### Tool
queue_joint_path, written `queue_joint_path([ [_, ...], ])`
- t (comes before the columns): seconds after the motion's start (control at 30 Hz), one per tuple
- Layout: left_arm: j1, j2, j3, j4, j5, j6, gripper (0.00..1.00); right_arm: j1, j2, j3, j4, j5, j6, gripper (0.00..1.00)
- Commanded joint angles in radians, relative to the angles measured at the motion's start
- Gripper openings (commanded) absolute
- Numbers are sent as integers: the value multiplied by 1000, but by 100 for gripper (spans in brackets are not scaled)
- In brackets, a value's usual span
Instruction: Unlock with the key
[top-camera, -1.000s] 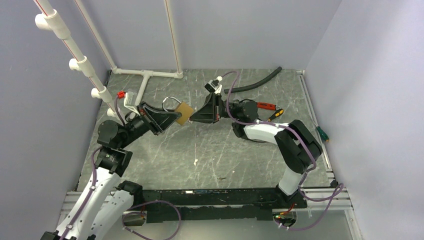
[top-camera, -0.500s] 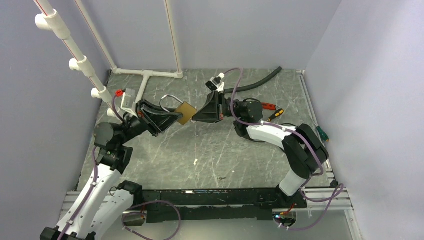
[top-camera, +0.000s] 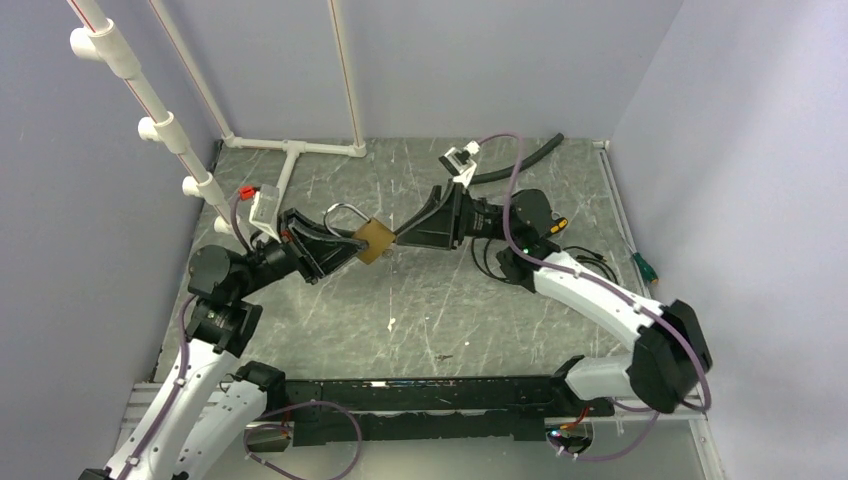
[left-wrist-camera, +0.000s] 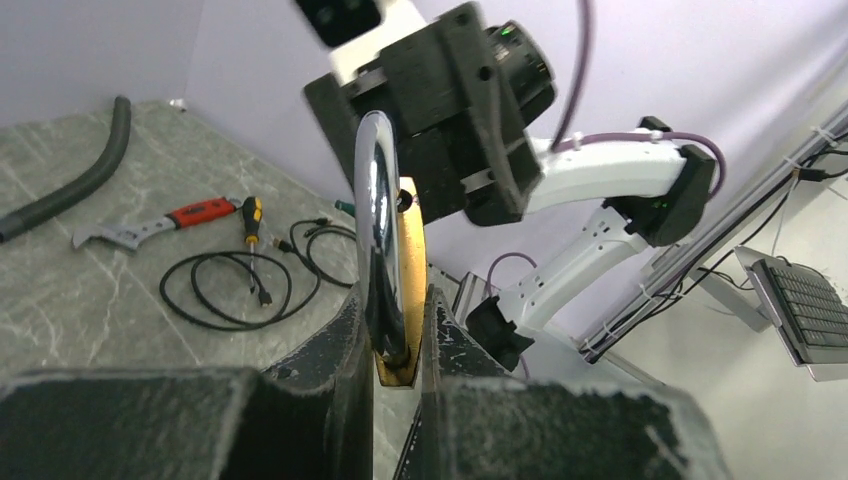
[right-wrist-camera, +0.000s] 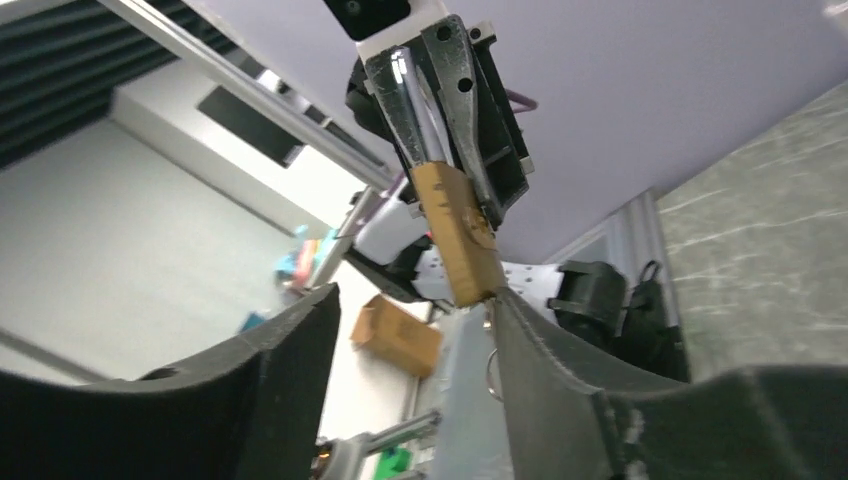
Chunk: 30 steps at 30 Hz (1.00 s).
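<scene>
From above, the left gripper (top-camera: 352, 247) is clenched on the brass padlock with the silver U-shaped shackle (top-camera: 375, 240), holding it off the grey marbled table (top-camera: 420, 320). The right gripper (top-camera: 402, 238) points in from the opposite side, its tip at the lock's free end. The key is too small to make out here.

From the left wrist, the padlock (left-wrist-camera: 408, 300) is edge-on and pinched between both left fingers. The silver shackle is nearest the camera and the brass body beyond it. The right gripper's black body sits directly past that, so the two tools face one another along the lock's long axis.

From the right wrist, the right gripper (right-wrist-camera: 412, 300) is parted, with background showing between its fingers, and it grasps nothing. The padlock (right-wrist-camera: 455, 235) meets, at its base, the tip of one finger (right-wrist-camera: 600, 400). There hangs the thin metal ring of the tiny brass-gold key (right-wrist-camera: 491, 372); the blade is hidden, so I judge it seated in the keyway. The key thus lies straight ahead of the right gripper, its shaft in line with the lock body, and the right arm is the nearer. Closing on the bow and twisting looks the next need
</scene>
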Motion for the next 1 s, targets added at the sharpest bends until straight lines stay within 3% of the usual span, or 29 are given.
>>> queue_joint_path([
  [0.0, -5, -26, 47, -137, -35, 36, 0, 8, -131, -3, -277, 124, -375, 65],
  [0.2, -5, -42, 18, -103, -51, -18, 0, 9, -168, -10, -371, 174, -493, 77],
  [0.4, -6, -44, -4, -45, -57, -75, 0, 19, -120, -15, -330, 182, -514, 78],
  [0.73, -6, -86, 11, -109, -70, -86, 0, 21, -148, -3, -490, 263, -694, 80],
  [0.97, -5, -85, -7, -60, -65, -124, 0, 27, -106, -26, -302, 96, -607, 73],
])
